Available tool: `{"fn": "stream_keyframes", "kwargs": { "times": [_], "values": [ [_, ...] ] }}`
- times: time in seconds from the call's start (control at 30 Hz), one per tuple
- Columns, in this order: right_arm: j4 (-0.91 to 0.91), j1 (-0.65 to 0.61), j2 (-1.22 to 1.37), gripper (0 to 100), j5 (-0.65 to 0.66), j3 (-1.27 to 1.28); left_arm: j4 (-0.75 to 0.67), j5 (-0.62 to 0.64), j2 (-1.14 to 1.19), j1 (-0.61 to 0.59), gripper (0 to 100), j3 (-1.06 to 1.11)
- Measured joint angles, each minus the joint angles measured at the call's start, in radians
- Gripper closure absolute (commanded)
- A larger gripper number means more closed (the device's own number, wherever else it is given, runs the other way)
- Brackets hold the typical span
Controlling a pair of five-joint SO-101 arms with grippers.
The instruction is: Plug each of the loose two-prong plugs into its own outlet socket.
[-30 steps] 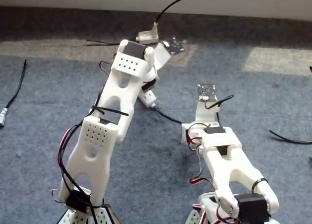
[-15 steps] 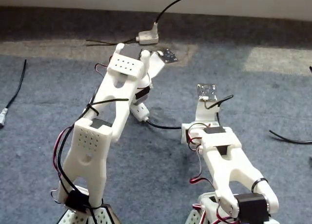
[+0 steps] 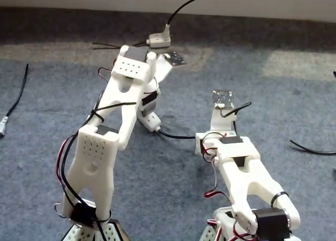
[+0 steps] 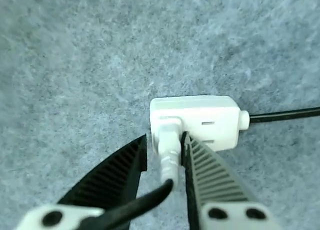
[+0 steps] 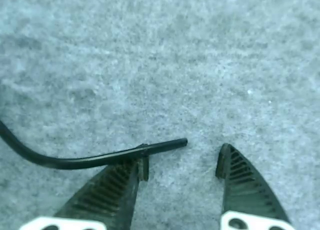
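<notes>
White plug [image 4: 169, 151] between the parted fingers of my left claw [image 4: 164, 143], seated in end slot of white socket [image 4: 200, 121]. Socket lies flat on grey carpet [image 4: 75, 64]. My right claw [image 5: 183, 162] spread wide, low over carpet; black cable [image 5: 75, 161] end just beside one fingertip.

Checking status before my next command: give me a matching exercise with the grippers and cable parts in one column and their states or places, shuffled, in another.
1. left gripper
2. right gripper
3. outlet block
4. black cable end

A. open above the carpet
B. lying on the carpet, white plug against its face
C. lying by the open gripper
D. parted around the white plug

Pairs: 1-D, 2-A, 3-B, 4-C.
</notes>
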Motion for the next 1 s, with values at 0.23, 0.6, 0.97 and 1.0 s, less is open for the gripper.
{"fn": "stream_keyframes", "kwargs": {
  "times": [0.23, 0.6, 0.97, 1.0],
  "values": [
    [0.000, 0.000, 0.000, 76.4, 0.000, 0.000, 0.003, -0.086, -0.196, 0.002, 80, -0.009],
    [0.000, 0.000, 0.000, 76.1, 0.000, 0.000, 0.009, -0.072, -0.623, -0.041, 80, -0.178],
    [0.066, 0.002, 0.002, 75.9, 0.000, -0.055, 0.011, 0.506, -1.049, -0.327, 80, 0.074],
    [0.110, 0.005, 0.002, 75.9, 0.000, -0.092, 0.011, 0.529, -1.083, -0.330, 80, 0.147]
  ]
}}
